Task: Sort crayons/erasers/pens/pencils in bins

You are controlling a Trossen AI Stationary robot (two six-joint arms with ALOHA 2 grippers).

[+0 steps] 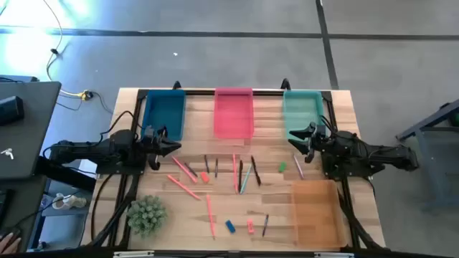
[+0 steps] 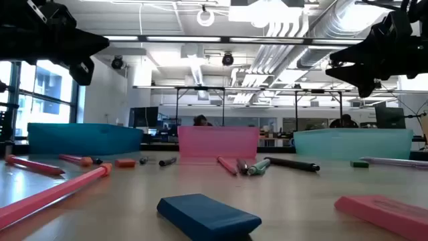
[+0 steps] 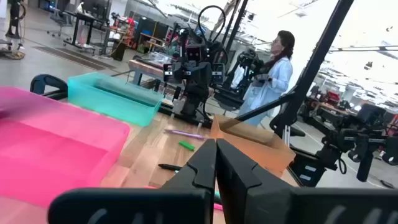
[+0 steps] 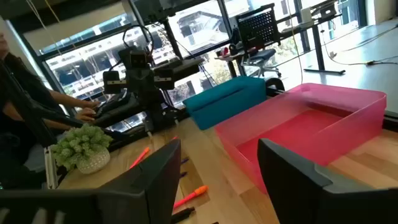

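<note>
A: Starting at the near edge: blue eraser lying flat, pink eraser just beside it. Probably light, rubbery, a bit grippy; nothing fragile.

B: Best pinched across the short sides, straight down from above. Could squirt out sideways if nipped at a corner.

A: Translucent orange bin on the right of those two, close to the table's front corner. Small green plant off on the left, well apart from both erasers.

B: Low wall on that bin, so worth lifting clear before swinging over it.

A: Further in, pens and pencils scattered mid-table. Red-pink eraser among them on the left, green eraser on the right with bare wood round it.

B: Green one looks the easier pick, with open room on every side. Red-pink one crowded by sticks, so likely to nudge them.

A: Beyond that, left gripper hovering above the table, jaws pressed together, holding nothing. Right gripper hovering too, jaws half open and empty, nearest the green eraser.

B: Plenty of free wood between the two arms.

A: Farthest back, along the far edge: dark blue bin, pink bin, teal bin, set in a row with gaps between.
</note>
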